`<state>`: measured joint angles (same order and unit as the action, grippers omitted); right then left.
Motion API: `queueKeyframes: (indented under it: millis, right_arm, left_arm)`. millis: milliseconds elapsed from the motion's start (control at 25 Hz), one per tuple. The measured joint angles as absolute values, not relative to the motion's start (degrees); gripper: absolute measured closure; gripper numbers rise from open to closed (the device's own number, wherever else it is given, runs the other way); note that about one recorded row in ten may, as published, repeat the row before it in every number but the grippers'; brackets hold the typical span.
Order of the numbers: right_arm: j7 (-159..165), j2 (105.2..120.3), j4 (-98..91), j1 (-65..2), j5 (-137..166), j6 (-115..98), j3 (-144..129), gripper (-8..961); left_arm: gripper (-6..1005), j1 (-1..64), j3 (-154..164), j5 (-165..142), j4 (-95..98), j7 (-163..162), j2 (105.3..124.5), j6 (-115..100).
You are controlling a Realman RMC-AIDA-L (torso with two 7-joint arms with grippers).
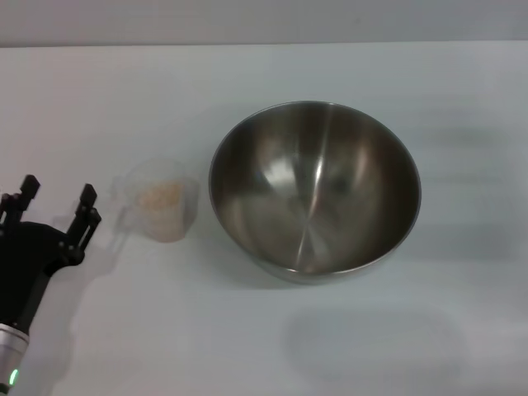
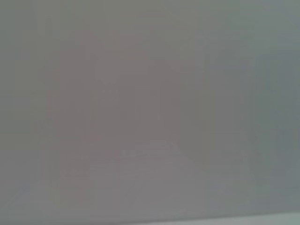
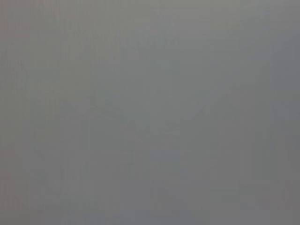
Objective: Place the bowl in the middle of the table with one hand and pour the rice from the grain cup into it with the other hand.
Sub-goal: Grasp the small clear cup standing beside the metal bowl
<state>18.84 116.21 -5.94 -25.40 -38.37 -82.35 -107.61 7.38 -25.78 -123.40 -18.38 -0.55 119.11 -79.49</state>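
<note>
A large stainless-steel bowl (image 1: 314, 190) stands on the white table (image 1: 264, 346), slightly right of centre, and is empty inside. A small clear grain cup (image 1: 161, 200) with rice (image 1: 160, 195) in it stands just left of the bowl, apart from it. My left gripper (image 1: 56, 198) is at the left edge, left of the cup and a little apart from it, its fingers (image 1: 86, 206) spread open and empty. My right gripper is out of view. Both wrist views show only a blank grey surface.
A faint shadow lies on the table (image 1: 375, 342) in front of the bowl. The table's far edge (image 1: 264, 44) runs along the top of the head view.
</note>
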Motion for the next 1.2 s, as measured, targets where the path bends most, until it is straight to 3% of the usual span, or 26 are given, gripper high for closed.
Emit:
queueKeyframes:
  millis: [1200]
  right_arm:
    - [19.1,115.84,-6.0,-25.8,-38.5,-81.2,-106.4,514]
  left_arm:
    - [291,11.9,-26.6,-123.1,-18.8,-0.6,119.09,-67.9]
